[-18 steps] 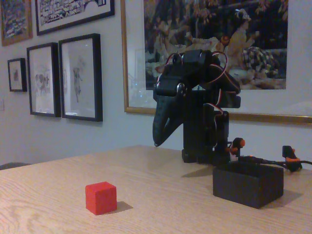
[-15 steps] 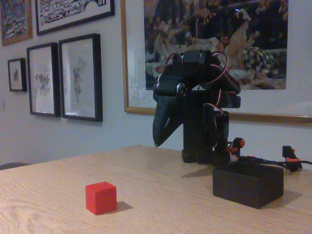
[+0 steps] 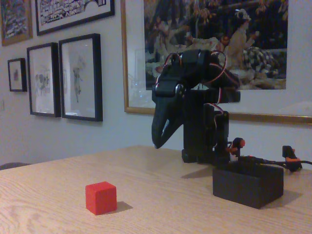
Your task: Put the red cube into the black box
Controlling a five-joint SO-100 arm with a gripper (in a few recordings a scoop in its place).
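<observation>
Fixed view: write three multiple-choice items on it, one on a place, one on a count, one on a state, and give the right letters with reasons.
1. Where does the cube lie in the fixed view?
A. inside the box
B. on the table, left of the box
C. in the pincer

2. How many red cubes are on the table?
A. one
B. two
C. three

3. What is the pincer doing?
A. gripping the cube
B. resting inside the box
C. hanging above the table, holding nothing

Answers:
1. B: the cube sits on bare wood, well left of the box.
2. A: a single red cube shows.
3. C: its tips point down, clear of the tabletop, with nothing between them.
</observation>
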